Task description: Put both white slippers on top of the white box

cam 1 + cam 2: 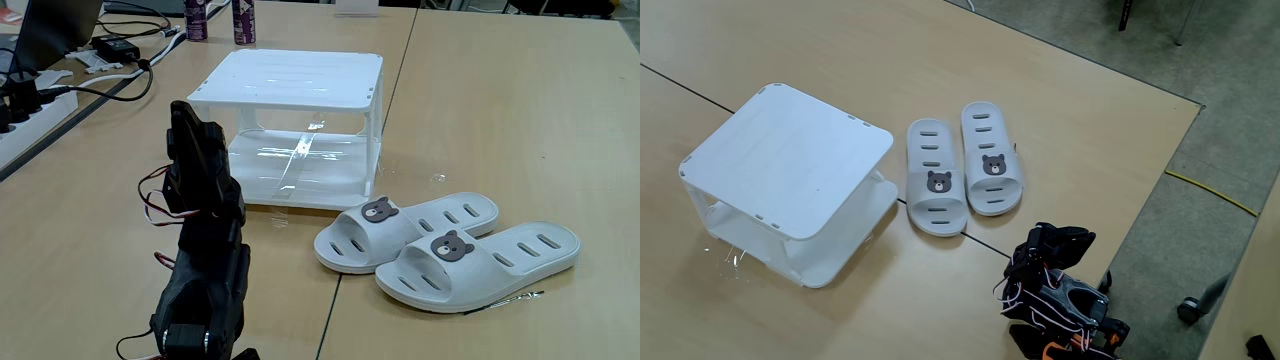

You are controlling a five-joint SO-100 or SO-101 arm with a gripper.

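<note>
We log a light wooden table (pixel 500 120), built from panels with visible seams, as the largest item in both fixed views. On it stands the white plastic two-tier rack (pixel 290 80), with a solid flat top, thin corner legs and clear sides; its top carries nothing. In a fixed view from above the white rack (pixel 790 160) sits left of the footwear.

The black folded robot arm (pixel 205 250) occupies the lower left of a fixed view, with red and white wires along its joints. In the view from above the arm (pixel 1055 290) sits curled at the table's lower right edge, near the slippers' toe ends but apart from them. Its gripper is fully shut; we see nothing held.

The two off-white rubber slide slippers, each with a grey-brown bear face badge and oval slots along the sole, lie flat on the table side by side and touching. One slipper (pixel 405 232) lies just beside the rack's lower corner; the other slipper (pixel 480 265) lies on its far side from the rack. From above, the same pair (pixel 932 178) (pixel 990 160) lies parallel.

Smaller items: a black cable (pixel 110 85) and two dark bottles (pixel 220 20) at the table's far side.
</note>
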